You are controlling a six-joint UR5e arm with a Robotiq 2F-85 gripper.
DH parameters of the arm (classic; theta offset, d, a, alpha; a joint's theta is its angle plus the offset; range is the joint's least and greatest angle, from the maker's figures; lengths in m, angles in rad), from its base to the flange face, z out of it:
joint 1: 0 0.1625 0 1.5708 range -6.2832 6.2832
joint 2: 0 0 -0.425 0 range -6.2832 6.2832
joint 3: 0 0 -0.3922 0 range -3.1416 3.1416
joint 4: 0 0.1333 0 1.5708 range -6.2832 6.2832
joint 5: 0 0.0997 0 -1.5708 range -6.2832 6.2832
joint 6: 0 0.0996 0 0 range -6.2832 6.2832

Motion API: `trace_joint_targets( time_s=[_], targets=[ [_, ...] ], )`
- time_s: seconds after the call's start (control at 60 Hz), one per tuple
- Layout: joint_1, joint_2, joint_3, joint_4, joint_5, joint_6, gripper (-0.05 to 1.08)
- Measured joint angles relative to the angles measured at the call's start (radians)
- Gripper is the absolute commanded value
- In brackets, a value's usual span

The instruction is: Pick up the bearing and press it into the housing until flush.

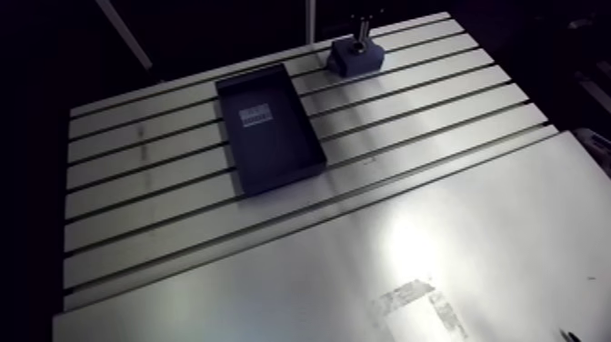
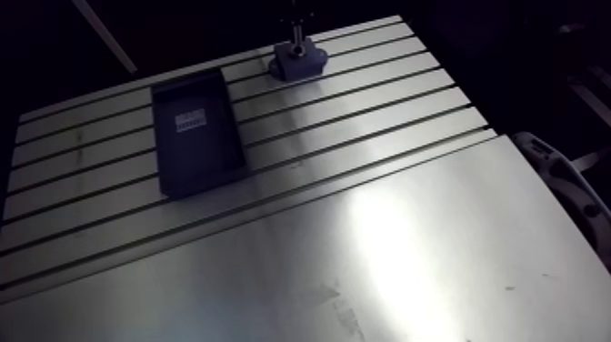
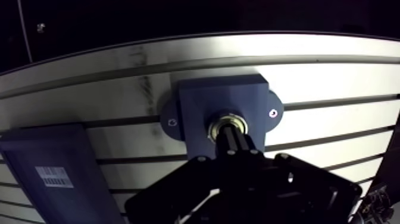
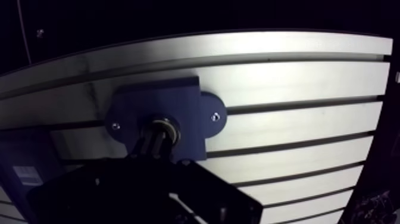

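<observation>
**Bearing sits in the housing**

The shiny bearing [image 3: 228,120] sits in the hole of the blue housing [image 3: 202,101], at the far edge of the table [image 1: 436,102]. The gripper [image 3: 231,136] stands right on top of it, its two fingers squeezed tight together. A dark tray [image 1: 273,136] lies nearby.

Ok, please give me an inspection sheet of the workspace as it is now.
surface: slotted aluminium table; smooth plate along its near side, with a scuffed patch.
job's things: housing at the table's far edge; bearing sits in its bore; flush or not, cannot tell.
clutter: dark tray with a label, beside the housing.
tool: directly over the bearing; too dark to read its state.
cables: nothing seen.
surroundings: dark, a pale bar and part of a white machine seen.
</observation>
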State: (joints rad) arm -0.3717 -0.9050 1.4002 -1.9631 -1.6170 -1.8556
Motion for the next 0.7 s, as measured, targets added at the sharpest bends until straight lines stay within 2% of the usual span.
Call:
trace_joint_targets(
  time_s=[0.7],
  targets=[
    [0.002,0.009,0.006,-0.005,-0.005,-0.002,1.08]
  ],
)
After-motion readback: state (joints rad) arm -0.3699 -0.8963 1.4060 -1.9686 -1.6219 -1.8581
